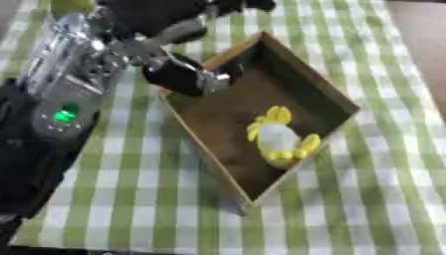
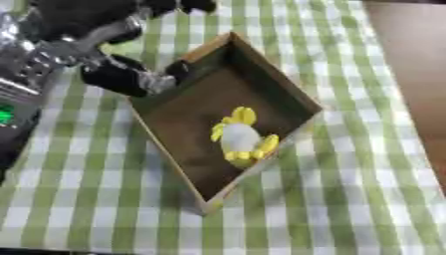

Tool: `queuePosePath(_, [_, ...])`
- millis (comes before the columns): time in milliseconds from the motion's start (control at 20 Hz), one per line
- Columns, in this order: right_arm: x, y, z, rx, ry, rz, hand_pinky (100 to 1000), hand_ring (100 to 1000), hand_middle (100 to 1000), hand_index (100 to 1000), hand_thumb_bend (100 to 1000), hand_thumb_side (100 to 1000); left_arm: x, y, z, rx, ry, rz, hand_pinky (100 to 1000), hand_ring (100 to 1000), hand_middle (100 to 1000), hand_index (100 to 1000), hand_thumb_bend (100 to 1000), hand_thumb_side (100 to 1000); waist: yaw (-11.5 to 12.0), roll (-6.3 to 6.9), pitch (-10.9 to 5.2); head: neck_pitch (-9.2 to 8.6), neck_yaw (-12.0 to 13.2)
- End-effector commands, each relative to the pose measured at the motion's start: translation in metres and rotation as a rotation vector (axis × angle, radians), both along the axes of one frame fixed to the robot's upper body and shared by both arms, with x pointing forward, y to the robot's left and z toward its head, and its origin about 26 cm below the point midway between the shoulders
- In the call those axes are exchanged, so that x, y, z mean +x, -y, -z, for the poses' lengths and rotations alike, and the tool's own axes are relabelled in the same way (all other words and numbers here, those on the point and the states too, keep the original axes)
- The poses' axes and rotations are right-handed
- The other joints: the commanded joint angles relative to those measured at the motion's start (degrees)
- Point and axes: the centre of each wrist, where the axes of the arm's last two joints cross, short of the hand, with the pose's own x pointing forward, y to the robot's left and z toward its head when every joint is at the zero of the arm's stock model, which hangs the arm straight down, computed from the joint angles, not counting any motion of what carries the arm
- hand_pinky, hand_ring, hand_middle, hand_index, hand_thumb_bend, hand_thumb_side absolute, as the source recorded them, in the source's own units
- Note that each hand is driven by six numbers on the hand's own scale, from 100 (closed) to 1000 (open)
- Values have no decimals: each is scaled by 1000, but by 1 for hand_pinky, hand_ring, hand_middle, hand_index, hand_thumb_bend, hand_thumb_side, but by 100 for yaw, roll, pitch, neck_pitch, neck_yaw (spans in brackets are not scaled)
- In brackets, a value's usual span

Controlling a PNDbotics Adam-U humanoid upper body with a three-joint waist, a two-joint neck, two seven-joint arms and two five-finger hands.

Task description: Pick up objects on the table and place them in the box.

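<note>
Left robot hand (image 1: 178, 74) at the box (image 1: 322, 89) rim, grip state unclear; white-yellow toy (image 1: 280, 137) inside looks light, soft, best grasped around its body.

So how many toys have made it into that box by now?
1: a yellow and white toy lies inside the box, near its right wall. The left hand hides no other.
</note>
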Motion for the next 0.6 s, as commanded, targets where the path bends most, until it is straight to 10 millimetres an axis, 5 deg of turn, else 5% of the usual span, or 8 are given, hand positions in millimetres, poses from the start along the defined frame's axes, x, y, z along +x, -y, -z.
queuePosePath(50, [-6, 4, -12, -30, 39, 21, 837, 835, 676, 927, 100, 470, 2, -36, -21, -58, 35, -122, 830, 784, 847, 937, 254, 269, 5, 12, -128, -76, -53])
queuePosePath(600, [-6, 5, -11, -41, 37, 30, 837, 836, 675, 927, 100, 470, 60, -120, -14, -38, -27, -517, 851, 817, 865, 954, 381, 319, 7, 37, -100, -100, -108])
